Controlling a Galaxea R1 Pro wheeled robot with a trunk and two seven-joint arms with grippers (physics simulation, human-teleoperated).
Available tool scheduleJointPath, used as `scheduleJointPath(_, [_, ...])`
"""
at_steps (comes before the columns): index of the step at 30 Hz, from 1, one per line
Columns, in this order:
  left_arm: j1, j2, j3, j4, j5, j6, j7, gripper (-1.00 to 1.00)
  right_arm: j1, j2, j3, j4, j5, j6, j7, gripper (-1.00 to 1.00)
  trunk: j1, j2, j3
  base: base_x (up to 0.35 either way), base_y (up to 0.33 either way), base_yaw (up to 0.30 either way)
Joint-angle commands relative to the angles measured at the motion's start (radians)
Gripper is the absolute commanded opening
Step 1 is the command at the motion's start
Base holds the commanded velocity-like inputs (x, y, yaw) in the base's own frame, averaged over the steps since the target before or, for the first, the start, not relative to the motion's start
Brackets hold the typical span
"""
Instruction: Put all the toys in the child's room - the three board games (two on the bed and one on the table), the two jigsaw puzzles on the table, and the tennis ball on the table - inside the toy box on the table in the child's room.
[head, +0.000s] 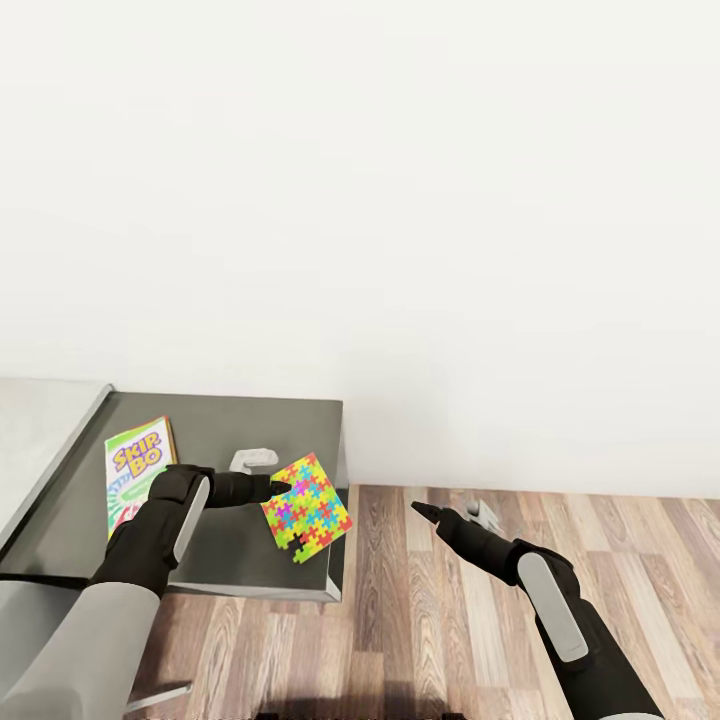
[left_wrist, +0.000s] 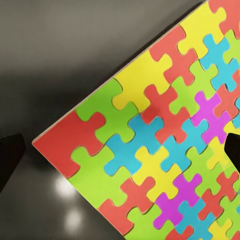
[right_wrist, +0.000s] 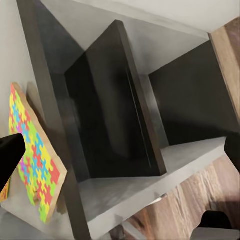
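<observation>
My left pincer (head: 272, 487) reached over the dark grey corner section of the counter (head: 250, 560) and met the near edge of the jigsaw puzzle (head: 306, 506), a yellow slab covered in many-coloured interlocking shapes. In my left wrist view the puzzle (left_wrist: 165, 150) lay between the two dark fingertips (left_wrist: 9, 162), one on each side, so the pincer was spread around its edge; whether it was truly pinching the slab I could not tell. The puzzle sat at the front right corner of the dark counter section, one corner poking past the counter's edge toward the wooden floor (head: 450, 640).

Left of the puzzle, on the same dark surface, lay the pale board game (head: 138, 472) with green edges, partly hidden by my left forearm. A small grey part of my own arm sat just behind my left pincer.

My right pincer (head: 418, 508) hung over the floor to the right of the puzzle, apart from the counter, its fingers spread and holding nothing. Its wrist view showed the puzzle's edge (right_wrist: 32, 165) and the dark open shelves beneath the counter (right_wrist: 115, 110).
</observation>
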Motion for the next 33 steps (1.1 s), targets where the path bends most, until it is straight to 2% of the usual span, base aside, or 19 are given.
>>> scheduleJointPath(1, [-0.001,0.000,0.002,-0.001,-0.003,0.005,-0.005,1.00,-0.001,0.000,-0.002,-0.001,0.003,0.006,0.005,1.00,0.000,-0.002,-0.003,0.000,0.000,0.000])
scheduleJointPath(16, [-0.001,-0.002,-0.002,-0.001,-0.003,0.005,-0.005,1.00,-0.001,0.000,-0.001,-0.001,0.003,0.006,0.006,1.00,0.000,-0.002,-0.017,0.000,-0.001,0.000])
scheduleJointPath(33, [-0.001,-0.002,-0.001,-0.001,-0.003,0.005,-0.005,1.00,0.000,0.000,-0.001,-0.001,0.003,0.006,0.006,1.00,0.000,-0.002,-0.017,0.000,-0.103,0.000])
